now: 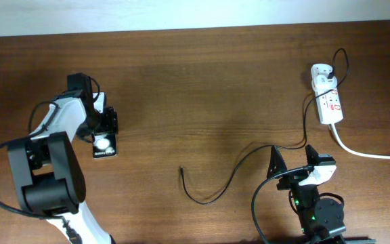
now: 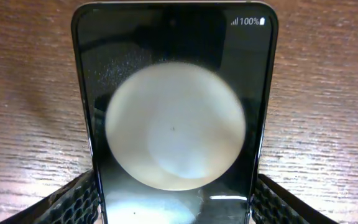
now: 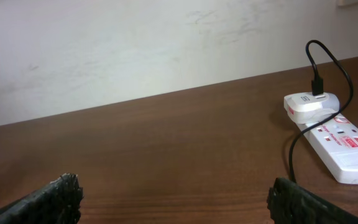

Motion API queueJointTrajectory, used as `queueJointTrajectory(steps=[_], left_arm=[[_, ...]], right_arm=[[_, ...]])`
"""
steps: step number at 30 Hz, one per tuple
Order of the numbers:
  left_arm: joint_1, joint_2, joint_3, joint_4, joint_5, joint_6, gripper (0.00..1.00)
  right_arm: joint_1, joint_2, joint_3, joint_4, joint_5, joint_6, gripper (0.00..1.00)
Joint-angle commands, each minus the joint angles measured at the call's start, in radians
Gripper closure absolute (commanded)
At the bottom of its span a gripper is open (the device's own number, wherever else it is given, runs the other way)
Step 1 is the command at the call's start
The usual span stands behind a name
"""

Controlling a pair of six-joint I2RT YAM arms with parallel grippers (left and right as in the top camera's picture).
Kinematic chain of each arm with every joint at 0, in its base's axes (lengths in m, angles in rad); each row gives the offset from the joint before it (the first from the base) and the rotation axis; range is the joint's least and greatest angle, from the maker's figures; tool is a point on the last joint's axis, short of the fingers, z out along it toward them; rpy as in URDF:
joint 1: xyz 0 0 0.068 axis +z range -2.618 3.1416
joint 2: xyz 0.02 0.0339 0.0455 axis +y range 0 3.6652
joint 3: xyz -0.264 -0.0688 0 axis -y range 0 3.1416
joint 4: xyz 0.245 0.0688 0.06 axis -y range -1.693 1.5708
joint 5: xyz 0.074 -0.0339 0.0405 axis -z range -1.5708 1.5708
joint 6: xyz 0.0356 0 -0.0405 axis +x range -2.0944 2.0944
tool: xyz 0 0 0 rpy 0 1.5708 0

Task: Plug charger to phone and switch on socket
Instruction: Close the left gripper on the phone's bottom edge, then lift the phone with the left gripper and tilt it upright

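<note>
Overhead, the left gripper (image 1: 105, 133) sits at the left of the table (image 1: 195, 81), right over the phone (image 1: 105, 146), whose near end shows below the fingers. At the lower right the right gripper (image 1: 294, 159) stands spread wide and holds nothing. The charger (image 1: 261, 146) passes just beside it, and its connector tip (image 1: 182, 172) lies loose, well apart from the phone. The socket (image 1: 330, 105) lies beyond the right gripper.

The left wrist view shows what the overhead hides: both fingers (image 2: 73, 202) lie against the long edges of the phone (image 2: 174, 43), pinching it.

The right wrist view shows the fingers (image 3: 48, 199) wide apart over bare wood. The socket (image 3: 347, 146) lies ahead to the right, with the charger (image 3: 317, 84) plugged into the adapter (image 3: 309, 106).
</note>
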Motion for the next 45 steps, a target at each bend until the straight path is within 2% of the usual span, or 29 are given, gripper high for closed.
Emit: queueJointTrajectory(steps=[1,19,23,35,45], left_arm=[[0.0,0.042,0.036,-0.037,0.023,0.013,1.0],[-0.001,0.042,0.152,-0.07,0.067,0.013,1.0],[0.0,0.042,0.152,-0.07,0.129,0.013,1.0],[0.0,0.042,0.152,-0.095,0.44,0.013,1.0],[0.0,0.042,0.152,-0.094,0.928,0.012,1.0]], right_arm=[[-0.005,-0.006,-0.008,-0.003,-0.005,0.006,0.01],[-0.005,-0.006,-0.008,-0.003,-0.005,0.006,0.01],[-0.005,-0.006,-0.008,-0.003,-0.005,0.006,0.01],[-0.005,-0.006,-0.008,-0.003,-0.005,0.006,0.01],[-0.005,-0.006,-0.008,-0.003,-0.005,0.006,0.01]])
